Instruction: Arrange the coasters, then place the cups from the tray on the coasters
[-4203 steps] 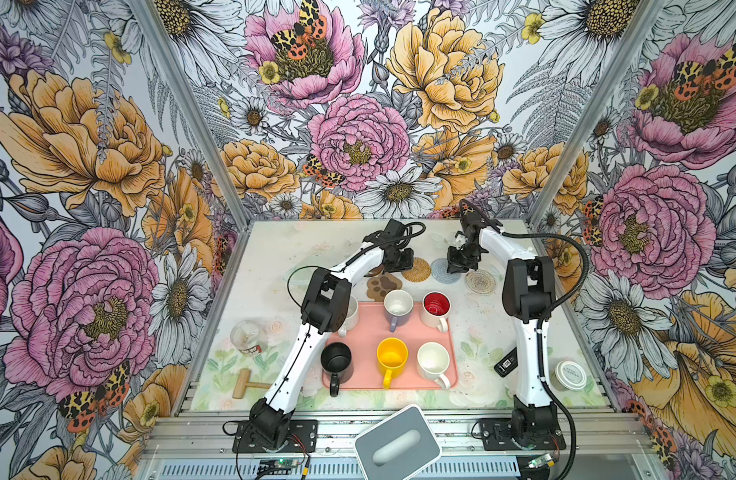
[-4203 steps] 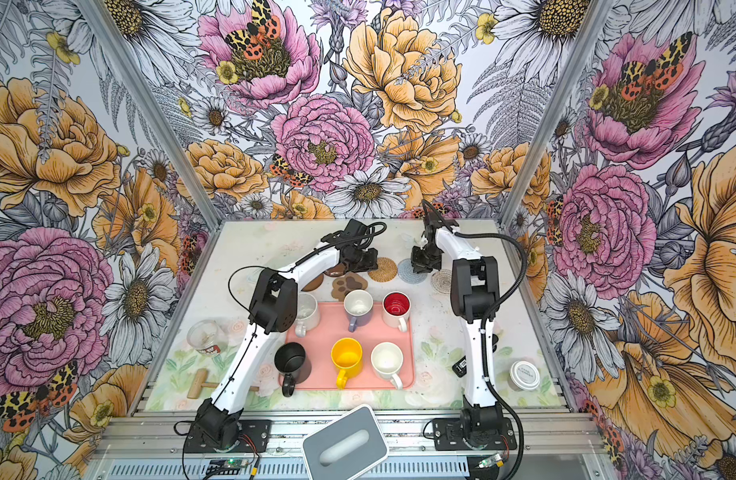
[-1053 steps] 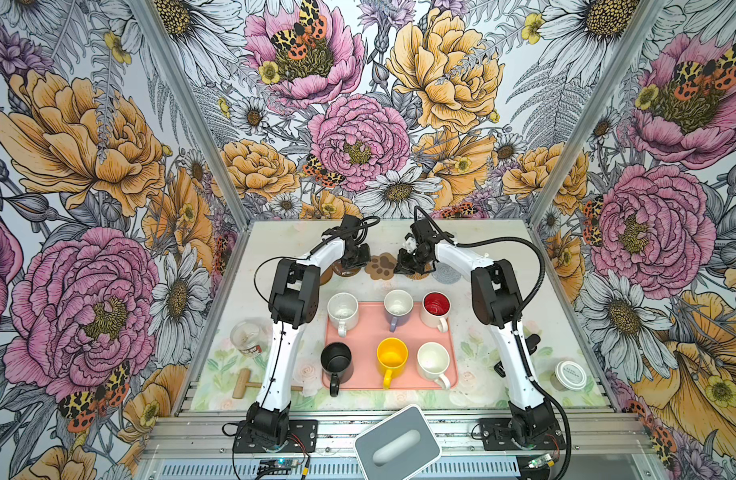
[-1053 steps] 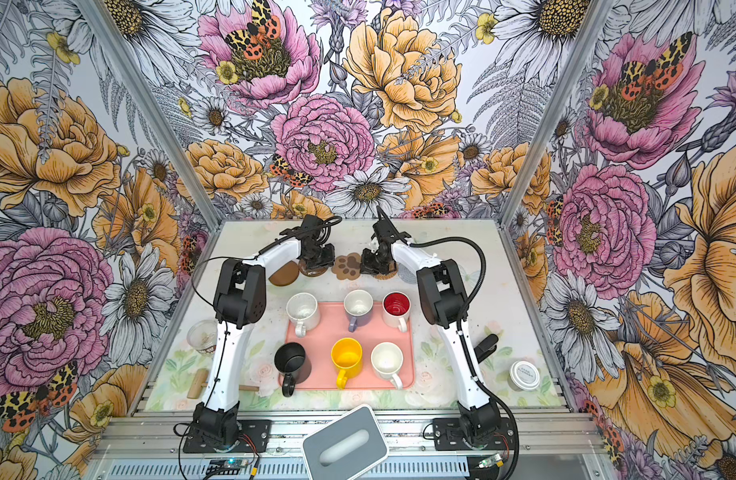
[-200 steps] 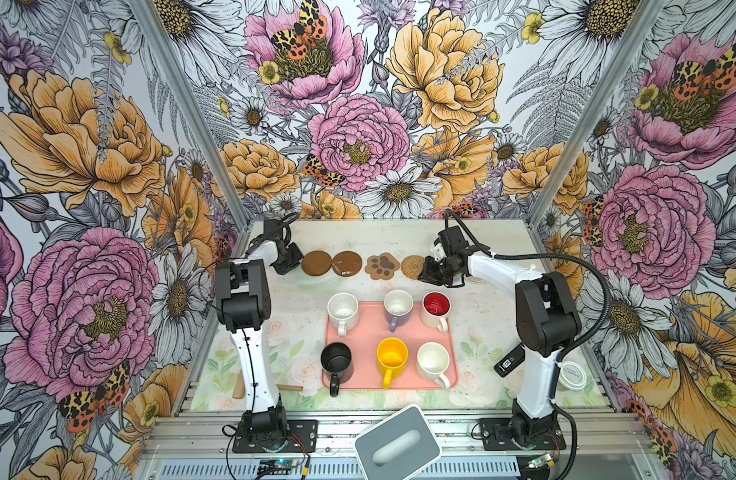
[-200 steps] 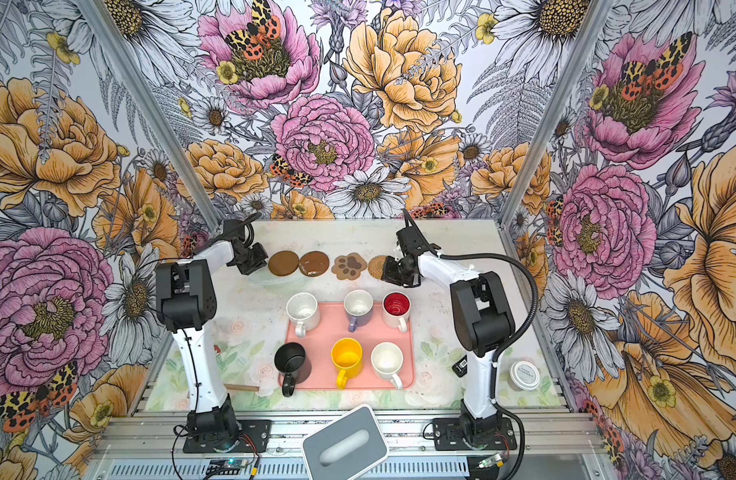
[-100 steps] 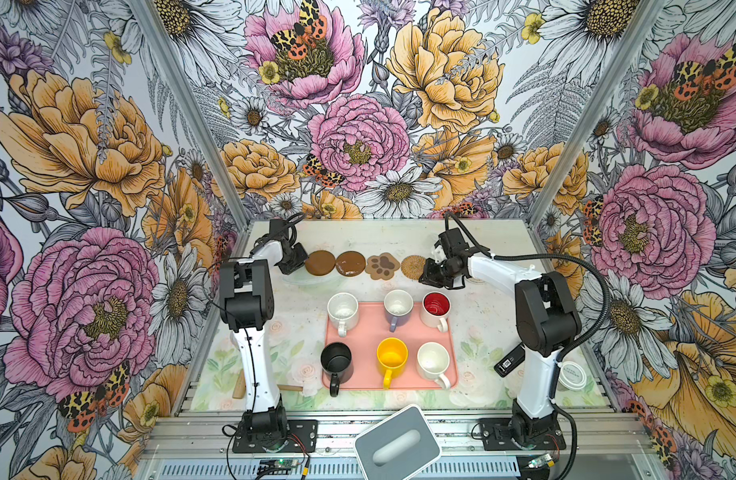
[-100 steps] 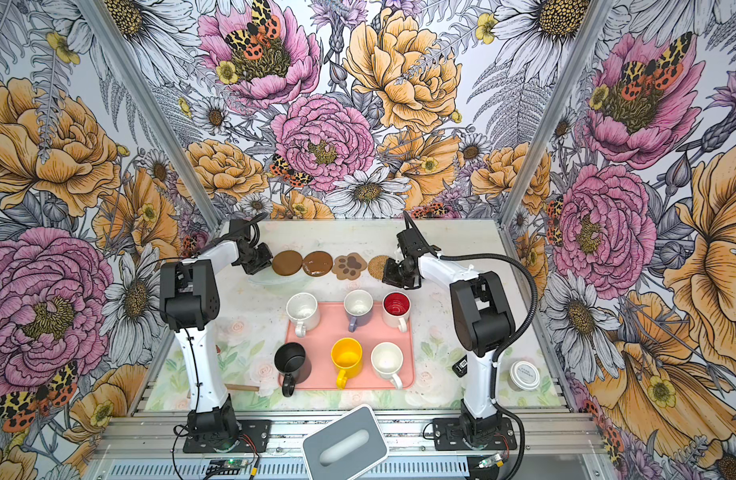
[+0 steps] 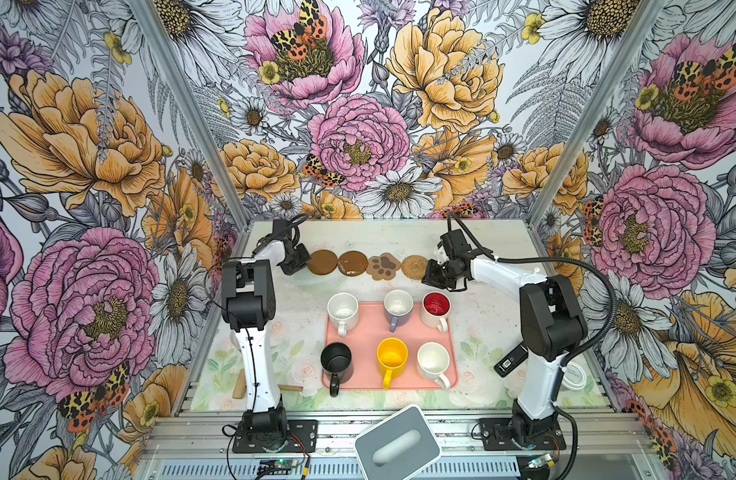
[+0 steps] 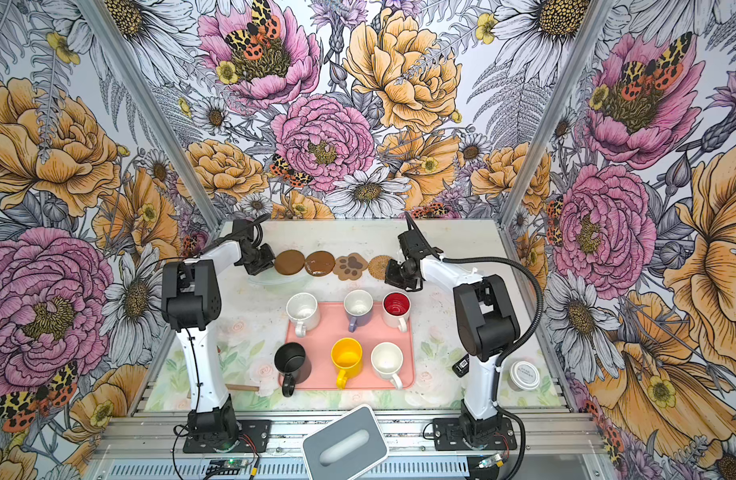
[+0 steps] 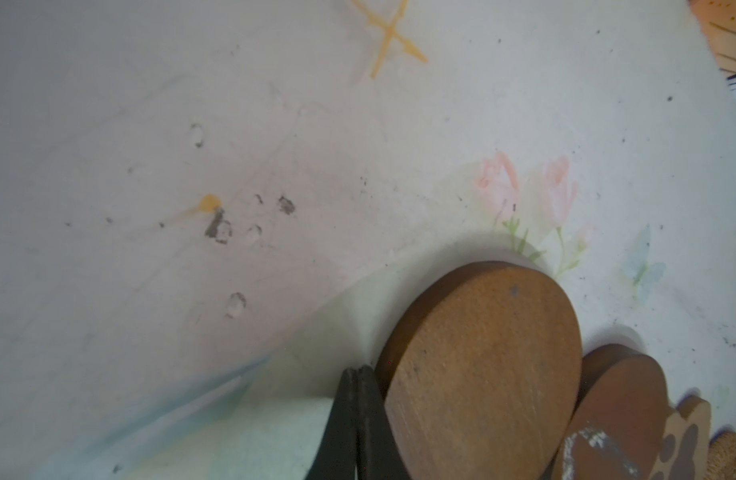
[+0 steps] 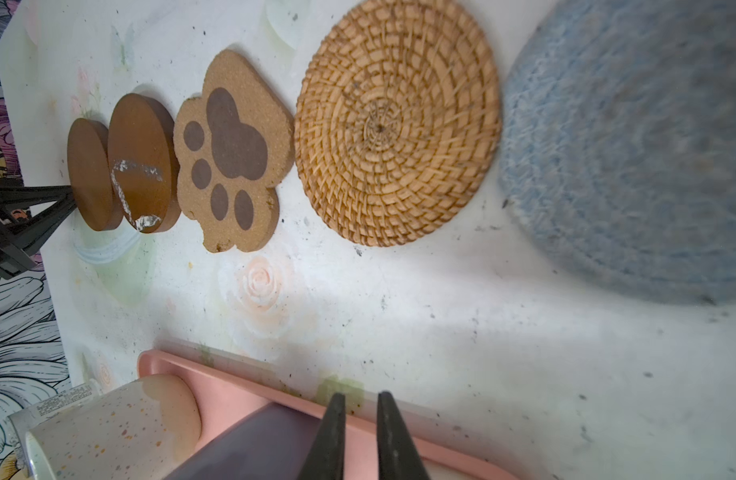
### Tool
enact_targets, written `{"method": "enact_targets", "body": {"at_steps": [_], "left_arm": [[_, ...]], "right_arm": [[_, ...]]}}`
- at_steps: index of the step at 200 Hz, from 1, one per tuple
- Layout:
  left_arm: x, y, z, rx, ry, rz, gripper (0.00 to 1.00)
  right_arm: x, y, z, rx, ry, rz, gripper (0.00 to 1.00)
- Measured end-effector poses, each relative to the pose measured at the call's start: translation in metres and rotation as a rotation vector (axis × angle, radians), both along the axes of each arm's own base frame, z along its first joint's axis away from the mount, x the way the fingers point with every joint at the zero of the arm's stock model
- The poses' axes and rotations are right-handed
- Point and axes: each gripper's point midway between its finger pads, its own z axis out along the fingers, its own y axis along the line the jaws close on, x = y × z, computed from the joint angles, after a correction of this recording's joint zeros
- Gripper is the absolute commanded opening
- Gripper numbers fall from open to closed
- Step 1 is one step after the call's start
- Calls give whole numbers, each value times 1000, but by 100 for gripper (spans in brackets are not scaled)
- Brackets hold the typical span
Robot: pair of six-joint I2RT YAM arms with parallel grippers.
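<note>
Box of grey colour [image 9: 397, 442] with an oval slot is sitting nearest to us, on the front rail; we cannot tell what it is holding. Behind it the salmon-pink tray [image 9: 366, 332] is carrying six upright mugs, all looking empty. The black cup [image 9: 336, 359], the yellow cup [image 9: 392, 355] and the cream-white cup [image 9: 433, 359] are standing in front. Behind them are standing the speckled white cup [image 9: 342, 307], the lavender cup [image 9: 398, 307] and the red-inside cup [image 9: 435, 305].

Farther, the coasters are lying flat in one row, close edge to edge. We are seeing the first brown disc [image 9: 322, 262] and the second brown disc [image 9: 352, 263], both smooth, the second scuffed with white. Then are coming the cork-like paw shape [image 9: 383, 266], the coiled rattan round [image 9: 414, 267] and the fuzzy grey-blue woven round [image 12: 632, 158].

The left gripper [image 11: 356, 374] is clenched on nothing, its tips pressing against the rim of the first brown disc. The right gripper [image 12: 361, 397] is hovering just beside the rattan round, jaws slightly parted, grasping nothing.
</note>
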Motion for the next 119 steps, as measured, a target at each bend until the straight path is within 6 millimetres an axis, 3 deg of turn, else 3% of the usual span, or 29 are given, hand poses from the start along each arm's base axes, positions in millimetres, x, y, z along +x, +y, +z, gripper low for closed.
{"method": "enact_targets", "body": {"at_steps": [34, 63, 94, 119], "left_arm": [[0, -1, 22, 5, -28, -1, 0], [3, -12, 74, 10, -128, -21, 0], [-2, -49, 136, 10, -249, -92, 0], [-17, -101, 171, 1, -321, -194, 0]], "right_arm": [[2, -13, 48, -22, -134, -40, 26], [-2, -21, 85, -25, -232, -65, 29], [-13, -31, 96, -42, -271, -75, 33], [-28, -39, 95, -54, -277, -80, 34]]}}
